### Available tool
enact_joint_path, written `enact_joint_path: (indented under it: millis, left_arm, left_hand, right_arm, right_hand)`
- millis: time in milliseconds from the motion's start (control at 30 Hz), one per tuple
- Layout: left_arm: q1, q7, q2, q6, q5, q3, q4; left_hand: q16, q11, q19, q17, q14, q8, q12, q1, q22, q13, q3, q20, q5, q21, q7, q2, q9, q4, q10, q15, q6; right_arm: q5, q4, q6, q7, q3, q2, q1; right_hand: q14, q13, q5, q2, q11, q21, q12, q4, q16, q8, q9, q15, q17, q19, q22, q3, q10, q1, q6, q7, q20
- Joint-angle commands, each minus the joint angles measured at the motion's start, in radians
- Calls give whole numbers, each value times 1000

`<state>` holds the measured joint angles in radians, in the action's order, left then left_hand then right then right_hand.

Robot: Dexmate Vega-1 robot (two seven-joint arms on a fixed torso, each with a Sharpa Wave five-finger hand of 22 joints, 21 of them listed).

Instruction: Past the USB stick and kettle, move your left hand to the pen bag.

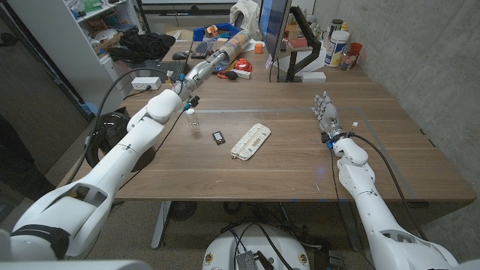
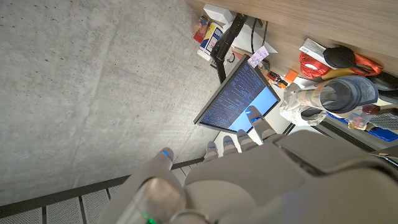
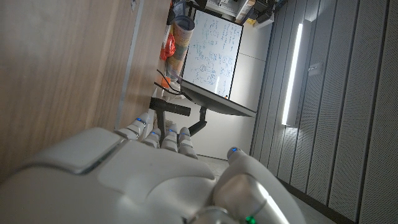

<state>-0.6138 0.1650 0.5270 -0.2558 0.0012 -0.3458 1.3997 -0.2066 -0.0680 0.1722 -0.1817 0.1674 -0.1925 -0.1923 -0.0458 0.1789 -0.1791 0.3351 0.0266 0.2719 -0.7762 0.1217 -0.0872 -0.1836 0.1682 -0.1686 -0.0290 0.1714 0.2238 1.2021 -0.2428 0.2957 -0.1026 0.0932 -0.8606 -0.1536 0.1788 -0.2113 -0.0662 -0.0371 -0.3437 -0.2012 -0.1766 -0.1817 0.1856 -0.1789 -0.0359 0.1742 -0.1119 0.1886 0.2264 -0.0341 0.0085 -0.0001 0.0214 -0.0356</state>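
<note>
Pen bag [image 1: 250, 141] lies mid-frame on the tabletop [image 1: 285, 169]; left robot hand [image 1: 204, 66], upper left, spread; right robot hand [image 1: 327, 116] spread.

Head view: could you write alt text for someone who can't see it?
A white robot's left robot hand reaches toward the far left of a wooden table, near a patterned tube. Its right robot hand waits at the table's right side, fingers apart and holding nothing. Mid-table lie a white pen bag and a small dark USB stick.
</note>
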Motion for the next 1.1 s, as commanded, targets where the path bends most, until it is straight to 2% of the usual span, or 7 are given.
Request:
enact_joint_path:
  millis: [33,633,1100]
  left_arm:
    - [-4,5,2,-2,15,-6,20]
    - [-16,11,16,8,67,-26,77]
    - [-9,21,19,-8,93,-37,80]
  left_hand:
    - [4,-5,227,-1,174,-1,-2,-8,3,-5,8,-3,6,3,8,-61,-2,-1,-132,-7,58]
    - [5,-7,226,-1,175,0,-1,-11,4,-5,9,-5,6,10,10,-57,-2,-3,-134,-9,58]
    - [6,-7,225,0,176,-1,-1,-14,4,-5,9,-4,7,15,14,-54,-2,-5,-134,-9,53]
  right_arm:
    - [4,5,-2,1,-1,5,-4]
    - [16,27,-6,7,-11,8,-27]
    - [13,33,-8,1,-12,11,-34]
  right_hand:
    - [-7,2,-8,-78,-3,3,-3,2,-1,4,-3,-24,3,5,1,-3,3,0,2,5,-40]
    - [-6,2,-8,-78,-2,7,-2,2,-1,4,-3,-26,3,7,1,-4,2,1,2,5,-39]
    - [-6,2,-9,-78,0,9,-2,2,-1,4,-3,-27,3,8,2,-5,4,1,3,5,-38]
